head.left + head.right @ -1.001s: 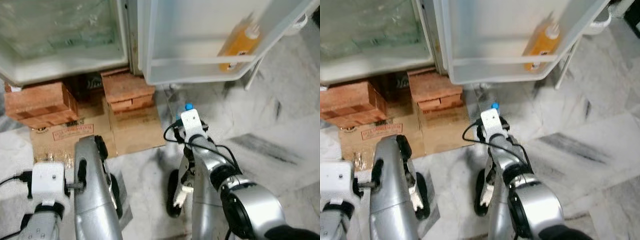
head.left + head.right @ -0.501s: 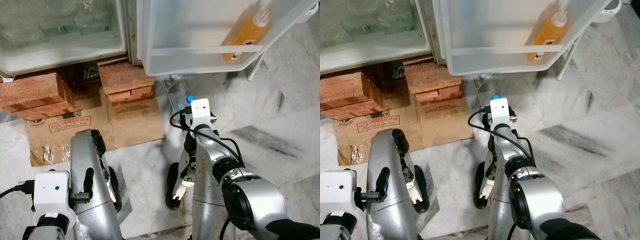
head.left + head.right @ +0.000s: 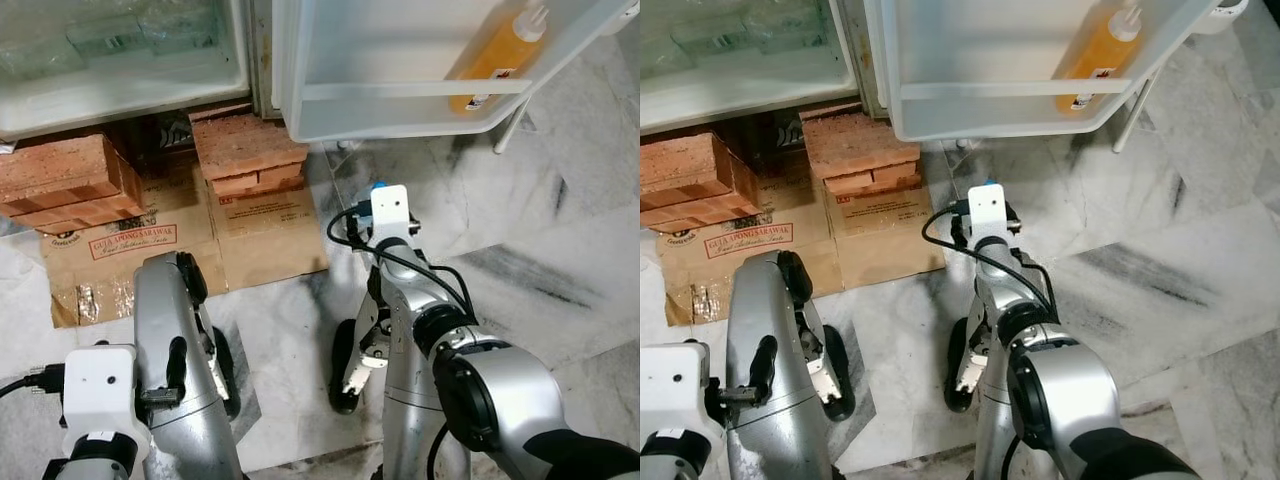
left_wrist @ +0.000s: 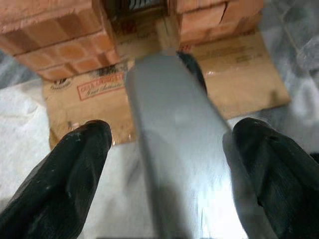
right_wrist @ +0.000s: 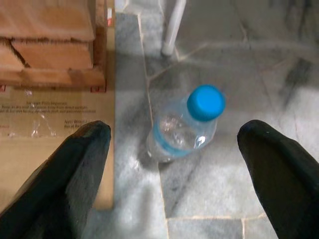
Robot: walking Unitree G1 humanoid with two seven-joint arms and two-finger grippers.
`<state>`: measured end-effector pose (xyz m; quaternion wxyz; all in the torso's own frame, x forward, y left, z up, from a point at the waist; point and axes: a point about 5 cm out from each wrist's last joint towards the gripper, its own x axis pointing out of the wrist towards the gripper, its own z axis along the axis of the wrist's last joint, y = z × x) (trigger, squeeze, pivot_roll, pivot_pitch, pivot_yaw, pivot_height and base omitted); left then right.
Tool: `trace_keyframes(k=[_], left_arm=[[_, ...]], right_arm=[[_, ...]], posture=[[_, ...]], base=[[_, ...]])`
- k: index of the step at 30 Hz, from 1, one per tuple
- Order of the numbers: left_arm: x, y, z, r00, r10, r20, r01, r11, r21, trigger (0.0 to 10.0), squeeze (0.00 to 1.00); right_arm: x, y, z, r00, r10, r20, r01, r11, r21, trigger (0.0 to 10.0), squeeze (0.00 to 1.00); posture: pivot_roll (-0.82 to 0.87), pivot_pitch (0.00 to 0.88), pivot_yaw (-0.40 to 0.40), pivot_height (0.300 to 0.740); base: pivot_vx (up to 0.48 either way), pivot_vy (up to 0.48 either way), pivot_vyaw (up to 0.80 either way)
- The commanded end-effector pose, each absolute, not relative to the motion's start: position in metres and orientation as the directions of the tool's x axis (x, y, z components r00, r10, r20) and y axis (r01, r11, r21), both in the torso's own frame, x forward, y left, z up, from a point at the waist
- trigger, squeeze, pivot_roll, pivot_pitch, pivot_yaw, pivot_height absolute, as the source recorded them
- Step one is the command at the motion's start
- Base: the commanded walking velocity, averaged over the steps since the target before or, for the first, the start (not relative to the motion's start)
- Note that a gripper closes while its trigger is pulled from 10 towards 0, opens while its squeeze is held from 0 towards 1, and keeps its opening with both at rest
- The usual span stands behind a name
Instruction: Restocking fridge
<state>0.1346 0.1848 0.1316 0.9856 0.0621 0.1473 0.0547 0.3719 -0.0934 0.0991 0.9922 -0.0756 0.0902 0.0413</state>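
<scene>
A clear water bottle [image 5: 182, 127] with a blue cap [image 3: 378, 186] stands on the marble floor below the open fridge door. My right gripper [image 5: 174, 134] hangs open above it, with the bottle between the fingers [image 5: 75, 174] but apart from them. In the head view my right wrist camera block [image 3: 390, 208] covers most of the bottle. An orange bottle [image 3: 495, 50] stands in the white door shelf [image 3: 400, 110]. My left gripper [image 4: 172, 129] is open low at my left side, looking along a silver part of my own body [image 4: 174, 139].
The fridge rests on stacks of red bricks [image 3: 245, 150] over flattened cardboard [image 3: 265, 235]. A clear drawer [image 3: 110, 60] sits at the fridge's bottom. A thin white leg [image 5: 172, 30] stands on the floor just beyond the bottle. Grey marble floor [image 3: 540, 220] spreads to the right.
The head view has tilted down, so the fridge and bricks have slid up the picture. My right wrist has stayed over the water bottle. Both grippers are as before.
</scene>
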Motion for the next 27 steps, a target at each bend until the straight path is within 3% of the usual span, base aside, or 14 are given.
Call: trace_keyframes(k=[1, 17, 21, 27], left_arm=[[0.133, 0.187, 0.122, 0.934, 0.143, -0.328, -0.1, 0.984, 0.144, 10.0, 0.0], [0.197, 0.198, 0.107, 0.965, 0.107, -0.239, -0.071, 0.985, 0.156, 10.0, 0.0], [0.216, 0.201, 0.104, 0.971, 0.099, -0.217, -0.064, 0.985, 0.161, 10.0, 0.0], [0.222, 0.201, 0.103, 0.975, 0.095, -0.201, -0.064, 0.985, 0.16, 10.0, 0.0]], right_arm=[[0.366, -0.102, 0.086, 0.973, 0.063, -0.223, -0.1, 0.982, -0.157, 10.0, 0.0], [0.35, -0.133, 0.091, 0.957, 0.282, -0.074, -0.286, 0.957, -0.05, 10.0, 0.0], [0.32, -0.147, 0.1, 0.952, 0.306, -0.004, -0.305, 0.951, -0.04, 10.0, 0.0], [0.295, -0.15, 0.101, 0.951, 0.31, 0.021, -0.309, 0.95, -0.031, 10.0, 0.0]], posture=[[0.26, 0.51, -0.137, 0.458], [0.13, 0.26, -0.12, 0.477], [0.11, 0.192, -0.113, 0.497], [0.09, 0.148, -0.107, 0.511]], base=[[0.0, 0.0, 0.0], [0.0, 0.0, 0.0], [0.0, 0.0, 0.0], [0.0, 0.0, 0.0]])
